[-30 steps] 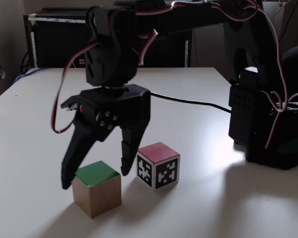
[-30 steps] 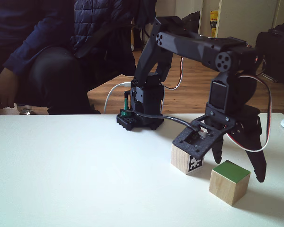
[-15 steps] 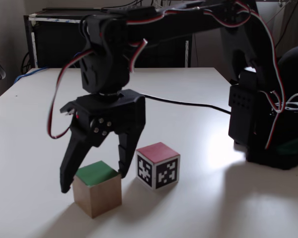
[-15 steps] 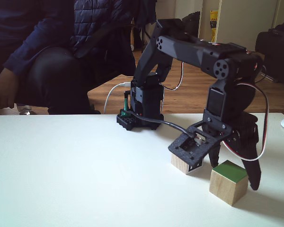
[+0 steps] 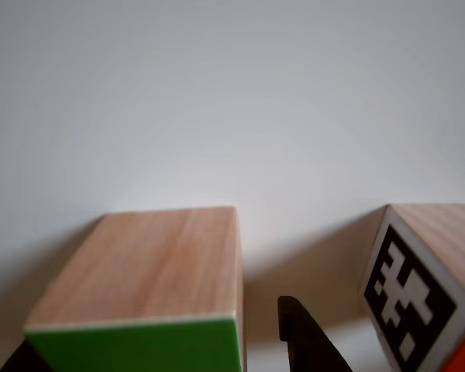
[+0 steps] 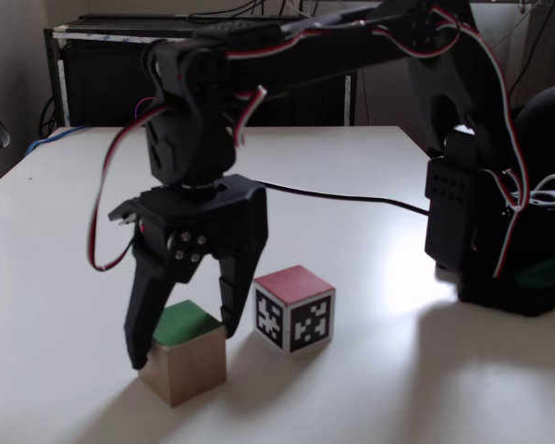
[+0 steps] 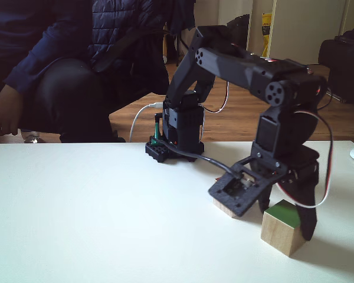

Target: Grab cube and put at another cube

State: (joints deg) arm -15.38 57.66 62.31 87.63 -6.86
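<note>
Gripper lowered since half a second ago — jaws spread, now straddling green-topped cube on white table, one finger on each side, not yet pinched. Red-topped cube seen just beside it, apart. Grasp judged imminent; closing needed next.

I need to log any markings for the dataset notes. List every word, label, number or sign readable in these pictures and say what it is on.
No readable words, brands or numbers.
Red-topped cube: black-and-white square marker patterns on its sides, a code sign rather than text; one also shows in the other view.
Green-topped cube: plain wood, no marking.
Yellow object in the background: too small to read.
</note>
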